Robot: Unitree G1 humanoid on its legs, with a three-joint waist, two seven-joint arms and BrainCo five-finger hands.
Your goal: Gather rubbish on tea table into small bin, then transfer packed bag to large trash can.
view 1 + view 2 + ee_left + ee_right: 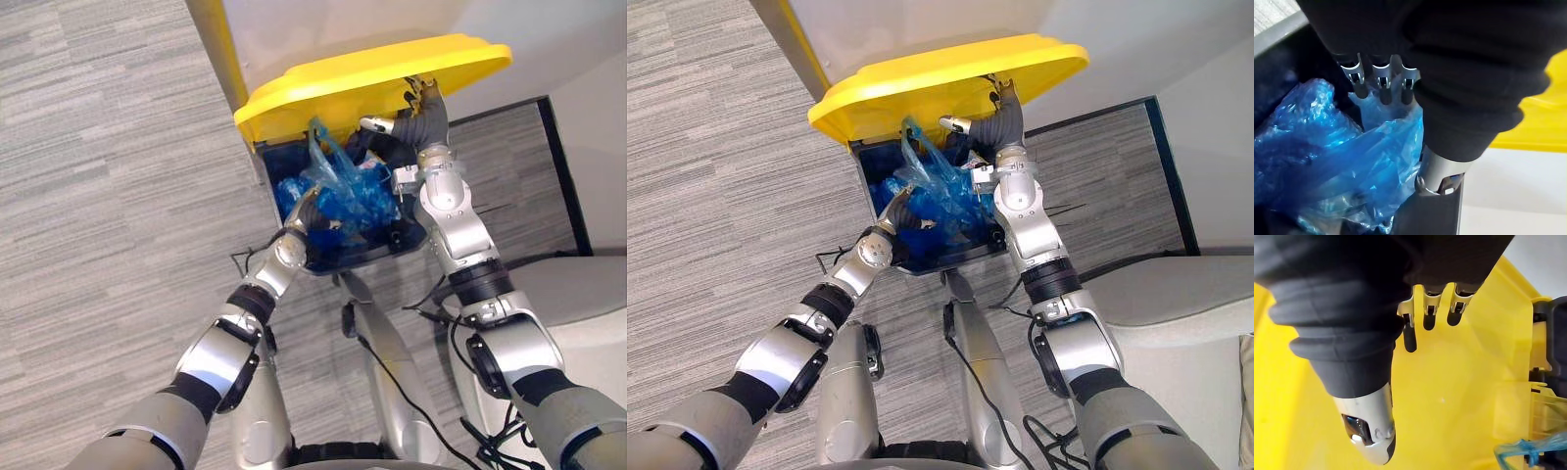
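The large trash can (pixel 364 257) stands on the floor (pixel 98 196), just in front of the wall (pixel 323 29). Its lid (pixel 333 83) is tilted up over its far side. The bag (pixel 348 191) lies inside the can. The left hand (pixel 304 223) is at the bag's near left side, and the right hand (pixel 419 110) is under the lid, at the far right.

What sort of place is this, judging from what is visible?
Probably an indoor room of an office or lounge sort: grey striped carpet covers the floor, there is a plain white wall, and a large dark trash can with a yellow lid stands by it.
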